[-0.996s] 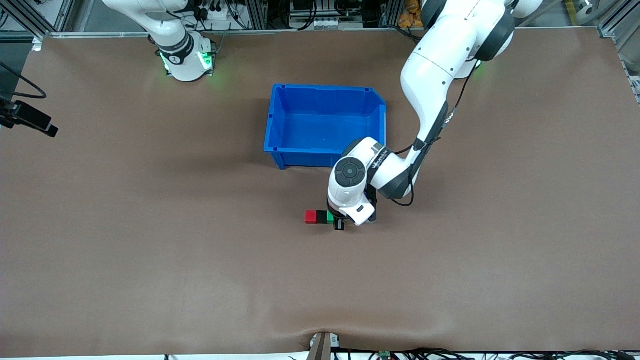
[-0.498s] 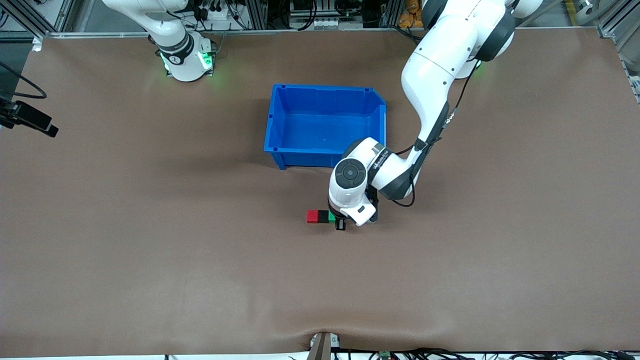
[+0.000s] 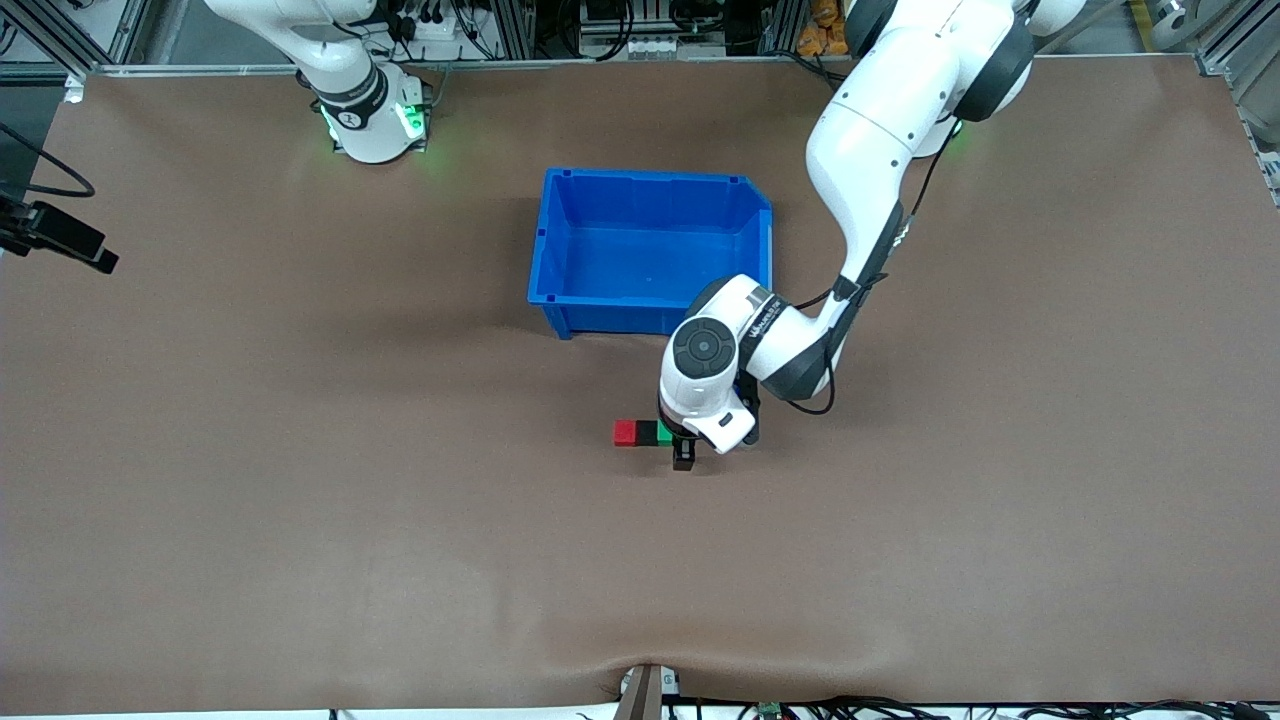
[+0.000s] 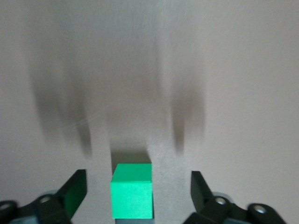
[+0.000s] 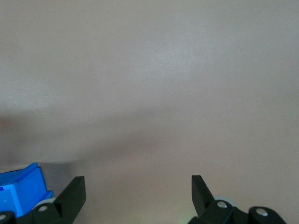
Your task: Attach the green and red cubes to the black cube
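Note:
The red cube, the black cube and the green cube lie in one touching row on the table, the black one in the middle. The row lies nearer to the front camera than the blue bin. My left gripper is low over the green end of the row. In the left wrist view my left gripper is open, with the green cube between its fingers and touching neither. My right gripper is open and empty over bare table; it shows at the left edge of the front view.
A large blue bin stands empty near the table's middle, farther from the front camera than the cubes; its corner shows in the right wrist view. The right arm's base stands at the table's back edge, and that arm waits.
The left gripper's visible finger has moved away from the green cube toward the front camera, so the jaws have spread. The row of cubes stays put.

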Controlling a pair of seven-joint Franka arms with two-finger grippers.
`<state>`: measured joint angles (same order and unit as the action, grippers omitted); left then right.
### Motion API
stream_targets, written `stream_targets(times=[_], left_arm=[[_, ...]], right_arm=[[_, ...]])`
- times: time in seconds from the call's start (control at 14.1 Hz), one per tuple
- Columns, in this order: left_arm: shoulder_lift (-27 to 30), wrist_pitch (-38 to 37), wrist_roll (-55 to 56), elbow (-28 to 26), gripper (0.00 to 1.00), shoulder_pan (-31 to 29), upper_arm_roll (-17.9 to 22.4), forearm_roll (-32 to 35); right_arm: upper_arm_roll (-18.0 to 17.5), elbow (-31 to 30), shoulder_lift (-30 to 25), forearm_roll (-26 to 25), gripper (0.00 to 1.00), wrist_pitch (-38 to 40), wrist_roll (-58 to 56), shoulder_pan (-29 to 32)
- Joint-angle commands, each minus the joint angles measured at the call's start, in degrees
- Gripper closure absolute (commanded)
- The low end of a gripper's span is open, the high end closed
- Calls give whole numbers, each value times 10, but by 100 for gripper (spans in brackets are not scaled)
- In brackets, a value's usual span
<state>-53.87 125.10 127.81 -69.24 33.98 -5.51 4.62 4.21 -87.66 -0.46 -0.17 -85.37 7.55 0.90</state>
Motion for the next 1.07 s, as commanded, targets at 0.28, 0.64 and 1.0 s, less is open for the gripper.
stream_targets(times=[0.28,0.64,1.0], left_arm=[[91,-107,-97,-7,0,-30,0,-9],[164,-195,-233,-11,0,-65,3,-11],[235,-286,-393,-20,0,-106,4,-9]], right_arm=[[-10,12,7,1,0,10,-4,12],[-11,9,7,1,0,10,-4,12],[-11,10,7,1,0,9,-4,10]])
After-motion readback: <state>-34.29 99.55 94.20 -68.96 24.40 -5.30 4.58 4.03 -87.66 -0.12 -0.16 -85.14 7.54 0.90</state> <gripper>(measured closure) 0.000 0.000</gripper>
